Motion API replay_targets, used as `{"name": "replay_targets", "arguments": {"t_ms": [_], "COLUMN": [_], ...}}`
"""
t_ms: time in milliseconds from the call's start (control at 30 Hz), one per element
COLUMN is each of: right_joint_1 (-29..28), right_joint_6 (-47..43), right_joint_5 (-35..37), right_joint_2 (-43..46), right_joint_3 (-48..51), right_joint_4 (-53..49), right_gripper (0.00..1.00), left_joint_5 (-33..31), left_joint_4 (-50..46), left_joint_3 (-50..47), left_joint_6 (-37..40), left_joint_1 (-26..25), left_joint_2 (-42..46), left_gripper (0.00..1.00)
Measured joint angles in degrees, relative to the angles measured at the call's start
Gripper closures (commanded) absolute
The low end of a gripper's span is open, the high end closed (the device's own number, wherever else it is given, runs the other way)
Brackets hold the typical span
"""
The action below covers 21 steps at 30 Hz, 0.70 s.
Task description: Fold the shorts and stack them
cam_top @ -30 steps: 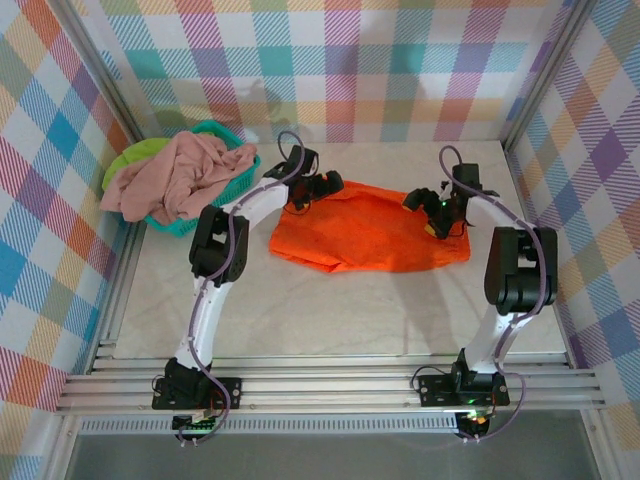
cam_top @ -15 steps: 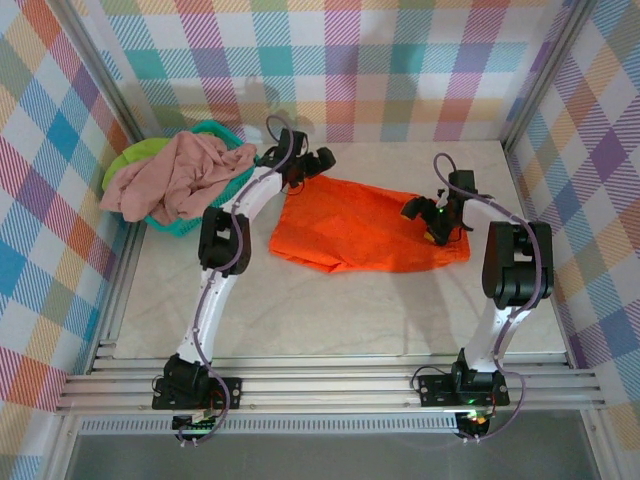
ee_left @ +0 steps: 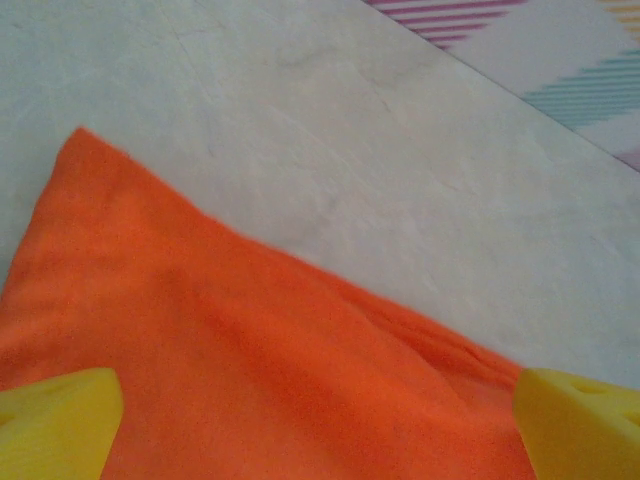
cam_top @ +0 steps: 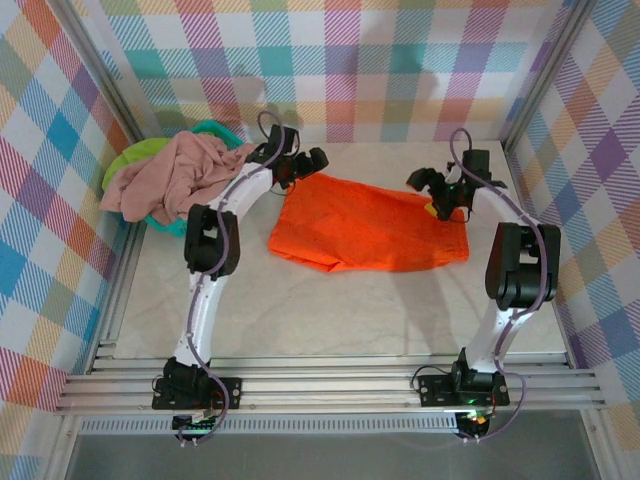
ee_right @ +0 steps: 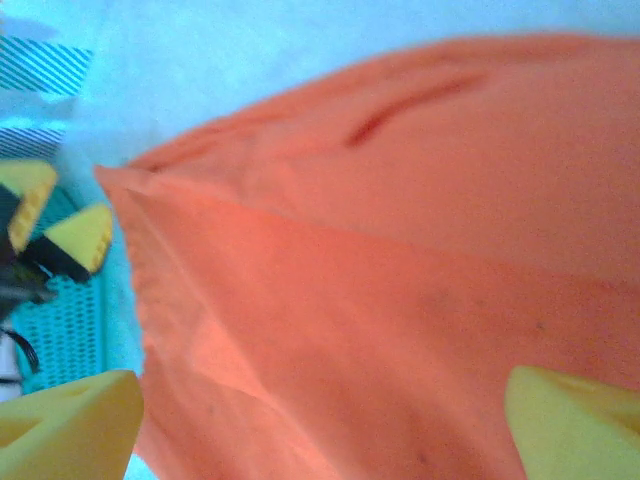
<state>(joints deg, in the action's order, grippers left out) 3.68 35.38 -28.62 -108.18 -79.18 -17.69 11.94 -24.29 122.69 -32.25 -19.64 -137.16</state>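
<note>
Top cam: orange shorts (cam_top: 370, 232) flat betw. L gripper (cam_top: 303, 163) & R gripper (cam_top: 432, 192); pink shorts (cam_top: 175, 175) on basket (cam_top: 168, 224). Wrist cams: both finger pairs wide apart, empty.

text: none legible | labels/brands: none readable on orange shorts (cam_top: 370, 225), teal basket (cam_top: 170, 222) or counter (cam_top: 330, 300) | numbers/signs: none | arm-base markings: too small to read

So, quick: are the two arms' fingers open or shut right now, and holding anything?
Left gripper: fingers open over the orange shorts, holding nothing.
Right gripper: fingers open over the same shorts, holding nothing.
</note>
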Motion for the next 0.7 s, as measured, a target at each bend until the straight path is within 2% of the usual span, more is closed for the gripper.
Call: {"name": "replay_targets", "arguments": {"t_ms": [167, 267, 400, 500, 700], "right_joint_1": [2.4, 3.3, 4.2, 4.3, 4.5], "right_joint_6": [0.2, 0.2, 0.2, 0.2, 0.1], "right_joint_5": [0.0, 0.0, 0.0, 0.1, 0.5], "right_joint_2": [-3.3, -5.9, -8.6, -10.0, -10.9], "right_joint_3": [-3.3, -5.6, -6.7, -6.7, -6.7], "right_joint_4": [1.1, 0.7, 0.7, 0.7, 1.6], "right_gripper": [0.06, 0.06, 0.06, 0.06, 0.06], "left_joint_5": [0.5, 0.6, 0.4, -0.5, -2.5], "left_joint_4": [8.5, 14.6, 21.4, 23.0, 30.8], "left_joint_3": [-21.0, -31.3, -44.5, -52.7, -61.0], "left_joint_6": [-2.0, -3.7, -6.1, -7.4, -9.3], "left_joint_1": [-3.3, -6.2, -9.7, -11.7, -12.6], "left_joint_2": [18.6, 24.8, 26.5, 26.4, 28.6], "left_gripper": [0.00, 0.00, 0.00, 0.00, 0.00]}}
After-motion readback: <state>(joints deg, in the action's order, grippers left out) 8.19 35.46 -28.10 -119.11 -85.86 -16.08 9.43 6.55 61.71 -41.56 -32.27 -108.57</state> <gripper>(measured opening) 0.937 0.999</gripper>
